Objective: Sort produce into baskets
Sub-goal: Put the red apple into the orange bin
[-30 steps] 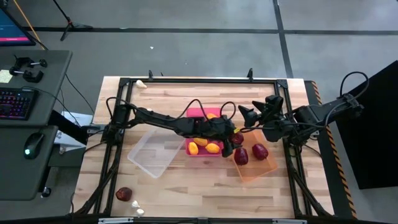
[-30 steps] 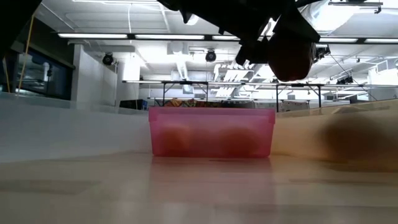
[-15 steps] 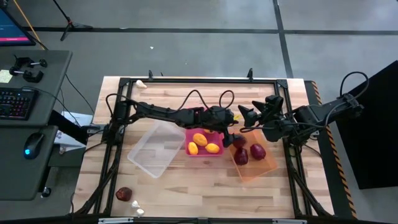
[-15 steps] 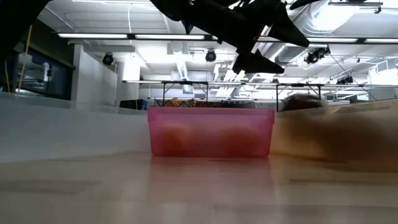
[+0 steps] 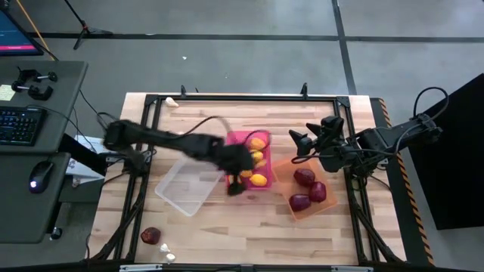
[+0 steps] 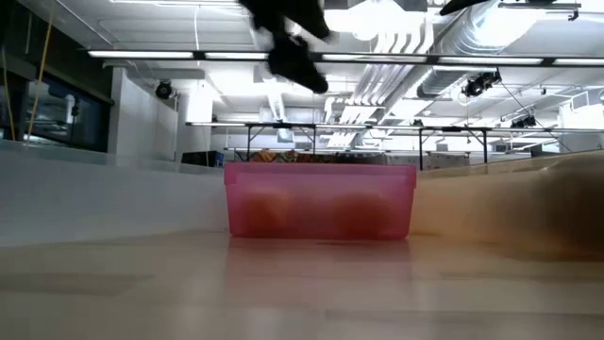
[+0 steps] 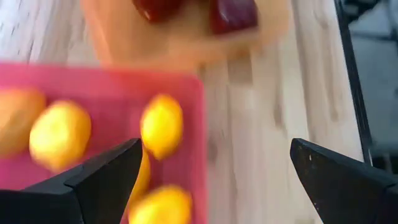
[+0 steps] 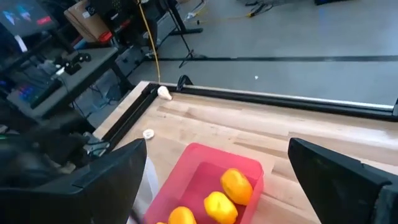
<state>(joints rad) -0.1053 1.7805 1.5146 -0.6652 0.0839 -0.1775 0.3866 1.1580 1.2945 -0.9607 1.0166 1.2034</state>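
The red-pink basket (image 5: 243, 141) holds several yellow fruits (image 5: 259, 179), which also show in the left wrist view (image 7: 161, 124). The orange basket (image 5: 281, 172) to its right holds three dark red ones (image 5: 304, 177). The clear basket (image 5: 189, 185) sits to the left. Another dark red one (image 5: 150, 236) and two garlic bulbs (image 5: 165, 248) lie near the table's front left. My left gripper (image 5: 236, 183) (image 7: 214, 177) hangs open above the red-pink basket's near left corner. My right gripper (image 5: 301, 143) (image 8: 217, 180) stands open above the far side of the orange basket.
One garlic bulb (image 5: 173, 102) lies at the far left corner inside the black frame (image 5: 242, 97), which runs round the work area. In the low view the red-pink basket (image 6: 321, 200) stands in the middle. Bare wood lies along the near edge.
My left gripper has let go of a dark red fruit over the orange basket, and the fruit now lies inside with the other two. The gripper has then swung toward the table's left, from the orange basket to the red-pink basket's near left corner.
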